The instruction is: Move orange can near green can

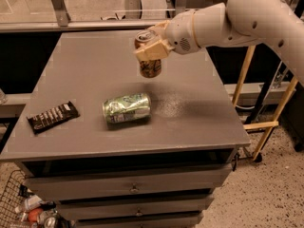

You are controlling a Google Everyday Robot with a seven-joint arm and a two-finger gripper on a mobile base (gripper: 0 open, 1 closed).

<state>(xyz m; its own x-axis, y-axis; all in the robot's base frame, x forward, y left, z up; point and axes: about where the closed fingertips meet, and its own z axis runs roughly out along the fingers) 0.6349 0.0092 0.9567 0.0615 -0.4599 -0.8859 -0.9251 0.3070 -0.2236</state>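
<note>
Viewing the grey table [199, 122] first, we see the pale robot arm [247, 13] reaching in from the right above its far half. The green can [127, 108] lies on its side near the table's middle, with a dark candy bar [52, 116] well apart to its left. The orange can [150, 68] hangs roughly upright in the air, beyond the green can and clear of the surface. The gripper [150, 51] is clamped around its upper part. We judge this the carrying step. The next move calls for lowering the orange can onto bare tabletop just beside the green can without nudging it, since it may roll.
</note>
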